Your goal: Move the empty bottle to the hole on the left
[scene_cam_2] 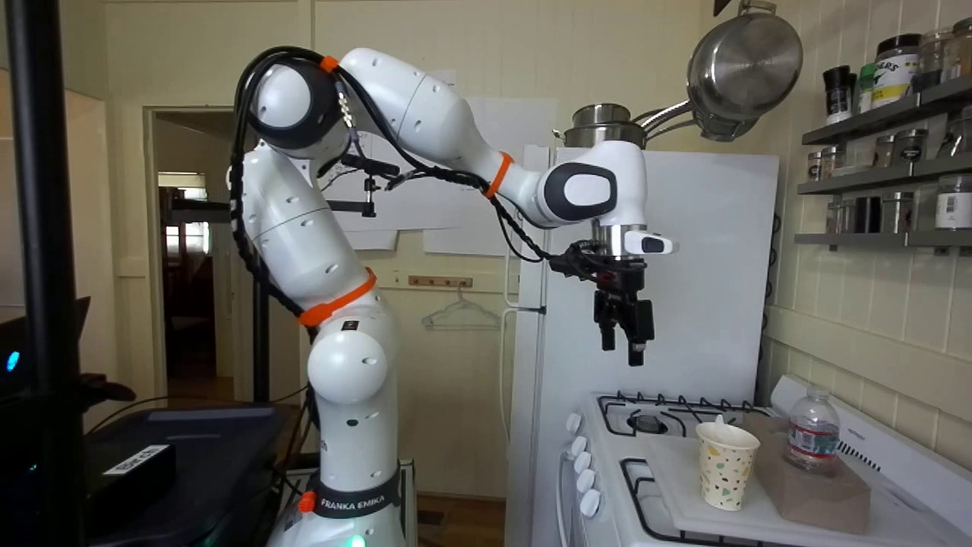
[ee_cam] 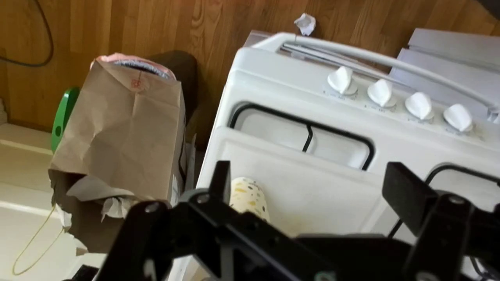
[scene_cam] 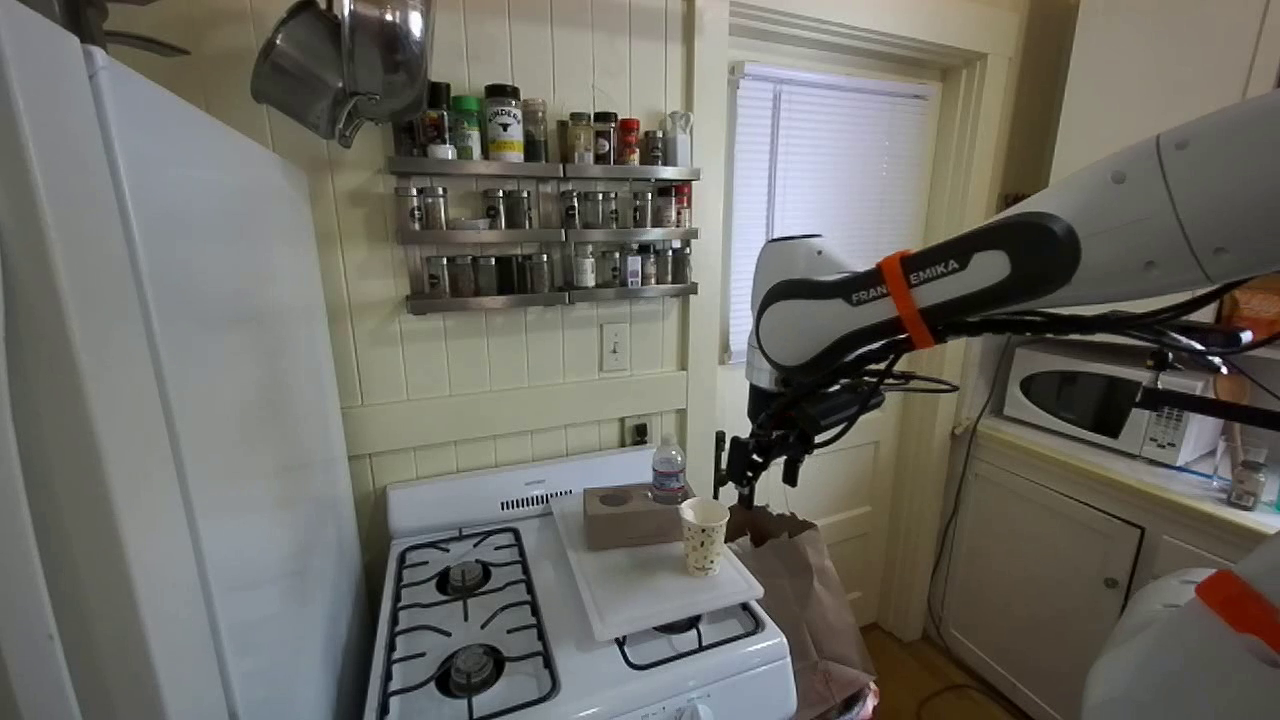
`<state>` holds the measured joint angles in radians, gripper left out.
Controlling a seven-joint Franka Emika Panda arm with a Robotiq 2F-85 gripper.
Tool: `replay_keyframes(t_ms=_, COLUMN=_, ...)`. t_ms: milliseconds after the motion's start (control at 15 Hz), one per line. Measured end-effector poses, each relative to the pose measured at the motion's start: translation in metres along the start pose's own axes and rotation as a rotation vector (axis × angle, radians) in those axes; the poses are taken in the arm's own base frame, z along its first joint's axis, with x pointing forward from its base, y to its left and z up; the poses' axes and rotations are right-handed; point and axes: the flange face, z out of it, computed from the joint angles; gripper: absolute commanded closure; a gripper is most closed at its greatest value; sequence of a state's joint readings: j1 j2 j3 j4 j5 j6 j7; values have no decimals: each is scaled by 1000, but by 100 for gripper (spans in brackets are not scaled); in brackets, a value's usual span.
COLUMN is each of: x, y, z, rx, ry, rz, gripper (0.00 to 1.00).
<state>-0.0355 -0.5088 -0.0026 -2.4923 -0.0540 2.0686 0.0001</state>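
Bottle [scene_cam_2: 814, 433]: clear, with a red and blue label, upright at one end of the brown box [scene_cam: 630, 530]. Whether its base sits in an opening there, I cannot tell.
Hole [scene_cam: 612, 497]: dark and rounded, in the top of the box, left of the bottle in an exterior view.
Box: flat on the white board [scene_cam: 650, 605], towards the back of the stove [ee_cam: 281, 82].
Cup [scene_cam_2: 727, 467]: spotted, upright on the board, just beside the box; something white shows at its rim.
Tool [scene_cam_2: 622, 349]: in the air, pointing down, well apart from the bottle. In the wrist view its fingers [ee_cam: 408, 197] stand wide apart and have hold of nothing.
Tabletop [scene_cam: 580, 665]: the white top of the stove; the board lies across a black grate [ee_cam: 308, 124].
Knobs [ee_cam: 381, 93]: white, in a row along the front of the stove.
Bag [ee_cam: 129, 128]: brown, beside the stove, its mouth ragged, with white paper [ee_cam: 95, 189] in it.
Floor [ee_cam: 218, 47]: wooden, a crumpled white scrap [ee_cam: 305, 24] near the stove.
Arm [scene_cam_2: 300, 228]: white, ringed with orange bands [scene_cam: 906, 300], bent down at the wrist.
Fridge [scene_cam_2: 706, 304]: white, beyond the stove in an exterior view.
Wall [scene_cam: 520, 350]: shelves [scene_cam: 480, 237] in three rows, bearing jars [scene_cam: 505, 130].
Pans [scene_cam_2: 748, 76]: steel, hung high, in both exterior views.
Microwave [scene_cam: 1080, 400]: on the counter [scene_cam: 1100, 462], right of the door [scene_cam: 850, 490] in an exterior view.
Blind [scene_cam: 850, 170]: white, down over the door's upper part.
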Motion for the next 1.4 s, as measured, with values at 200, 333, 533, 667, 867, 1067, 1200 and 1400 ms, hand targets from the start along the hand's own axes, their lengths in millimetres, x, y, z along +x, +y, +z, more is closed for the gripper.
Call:
replay_keyframes(t_ms=200, x=28, y=-1, z=18, rx=3, ry=98, rz=14, gripper=0)
replay_keyframes(t_ms=333, x=33, y=-1, z=26, rx=4, ry=90, rz=14, gripper=0)
replay_keyframes(t_ms=533, x=32, y=-1, z=21, rx=4, ry=101, rz=15, gripper=0)
replay_keyframes(t_ms=667, x=33, y=0, z=20, rx=2, ry=103, rz=21, gripper=0)
replay_keyframes(t_ms=867, x=52, y=11, z=19, rx=-18, ry=187, rz=133, gripper=0)
replay_keyframes(t_ms=1067, x=91, y=23, z=25, rx=-24, ry=264, rz=238, gripper=0)
replay_keyframes(t_ms=1200, x=119, y=25, z=36, rx=-37, ry=280, rz=289, gripper=0)
replay_keyframes(t_ms=1400, x=160, y=28, z=51, rx=-71, ry=286, rz=360, gripper=0)
